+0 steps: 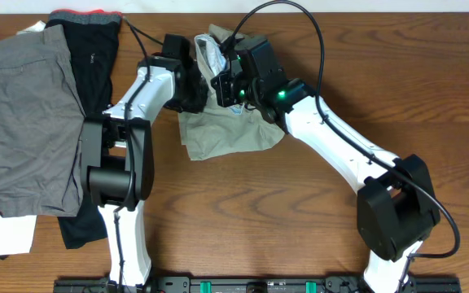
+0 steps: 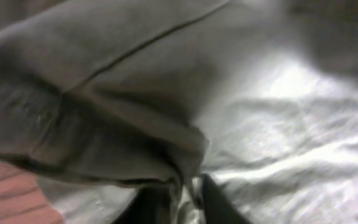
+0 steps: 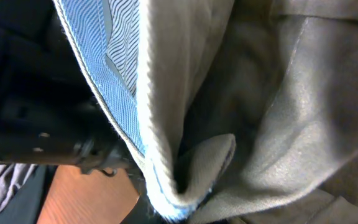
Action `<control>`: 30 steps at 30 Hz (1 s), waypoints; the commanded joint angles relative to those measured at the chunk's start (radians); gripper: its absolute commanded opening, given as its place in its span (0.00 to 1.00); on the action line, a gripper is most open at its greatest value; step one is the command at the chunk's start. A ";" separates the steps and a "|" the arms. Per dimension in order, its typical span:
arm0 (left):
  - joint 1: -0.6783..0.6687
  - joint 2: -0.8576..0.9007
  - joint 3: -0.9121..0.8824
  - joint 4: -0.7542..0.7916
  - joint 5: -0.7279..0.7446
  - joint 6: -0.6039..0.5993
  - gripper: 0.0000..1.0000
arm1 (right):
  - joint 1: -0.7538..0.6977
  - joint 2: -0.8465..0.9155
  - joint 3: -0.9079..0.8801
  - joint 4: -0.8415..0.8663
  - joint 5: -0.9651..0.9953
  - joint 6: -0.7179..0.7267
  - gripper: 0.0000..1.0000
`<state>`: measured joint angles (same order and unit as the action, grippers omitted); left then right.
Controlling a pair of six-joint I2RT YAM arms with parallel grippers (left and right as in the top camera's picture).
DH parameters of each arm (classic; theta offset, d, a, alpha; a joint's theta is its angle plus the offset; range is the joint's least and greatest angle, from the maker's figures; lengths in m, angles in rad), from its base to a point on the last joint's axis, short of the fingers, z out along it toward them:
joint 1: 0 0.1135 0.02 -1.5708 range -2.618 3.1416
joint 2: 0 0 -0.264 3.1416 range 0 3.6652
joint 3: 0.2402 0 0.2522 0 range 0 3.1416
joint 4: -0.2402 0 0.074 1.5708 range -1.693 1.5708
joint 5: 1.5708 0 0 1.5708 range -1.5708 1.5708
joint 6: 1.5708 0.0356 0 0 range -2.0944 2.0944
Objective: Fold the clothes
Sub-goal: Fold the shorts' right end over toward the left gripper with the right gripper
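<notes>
We see one pair of khaki shorts (image 1: 228, 137) in the middle of the wooden desk (image 1: 283, 236), toward its far edge, bunched under both arms. Their waistband end is raised at the far side. There the striped blue lining (image 3: 107, 68) shows in the right wrist view. The flatter cloth spreads out toward the near side. So the long axis seems to run far to near, leaning a little to the right, though the bunching makes this uncertain.

The right gripper (image 1: 230, 86) has its jaws clenched on the khaki shorts at the waistband edge, which hangs right across its camera. The left gripper (image 1: 189, 88) sits just beside it on the same garment. Its view is filled with blurred khaki cloth, and we cannot tell how its jaws stand.

On the left side of the desk, we count one pair of grey shorts (image 1: 24, 130) and one black garment with a red waistband (image 1: 88, 57). White cloth (image 1: 2, 236) shows beneath them.
</notes>
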<state>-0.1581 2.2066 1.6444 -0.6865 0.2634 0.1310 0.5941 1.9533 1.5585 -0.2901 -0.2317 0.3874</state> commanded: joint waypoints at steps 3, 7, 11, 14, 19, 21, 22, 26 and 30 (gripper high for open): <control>0.067 -0.080 -0.010 -0.029 0.006 -0.047 0.93 | 0.006 0.010 0.014 0.010 0.007 0.023 0.01; 0.100 -0.142 -0.010 -0.047 0.005 -0.047 0.98 | 0.006 0.011 0.014 0.011 0.010 0.024 0.01; 0.135 -0.212 -0.010 -0.050 0.005 -0.065 0.98 | 0.006 0.013 0.014 0.011 0.023 0.023 0.01; 0.173 -0.264 -0.010 -0.049 0.005 -0.111 0.98 | 0.009 0.016 0.014 0.012 0.023 0.023 0.01; 0.235 -0.309 -0.010 -0.043 0.005 -0.133 0.98 | 0.029 0.043 0.012 0.041 0.018 0.007 0.01; 0.262 -0.312 -0.010 -0.041 0.006 -0.133 0.98 | 0.046 0.060 0.011 0.066 0.014 -0.006 0.01; 0.277 -0.312 -0.010 -0.042 0.006 -0.133 0.98 | 0.057 0.063 0.011 0.080 0.014 -0.014 0.01; 0.318 -0.312 -0.011 -0.050 0.006 -0.135 0.98 | 0.102 0.095 0.010 0.142 0.013 -0.031 0.01; 0.332 -0.312 -0.011 -0.050 0.006 -0.137 0.98 | 0.148 0.116 0.010 0.195 0.011 -0.079 0.83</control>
<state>0.1699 1.9022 1.6421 -0.7334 0.2626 0.0025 0.7021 2.0563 1.5585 -0.1158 -0.2089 0.3622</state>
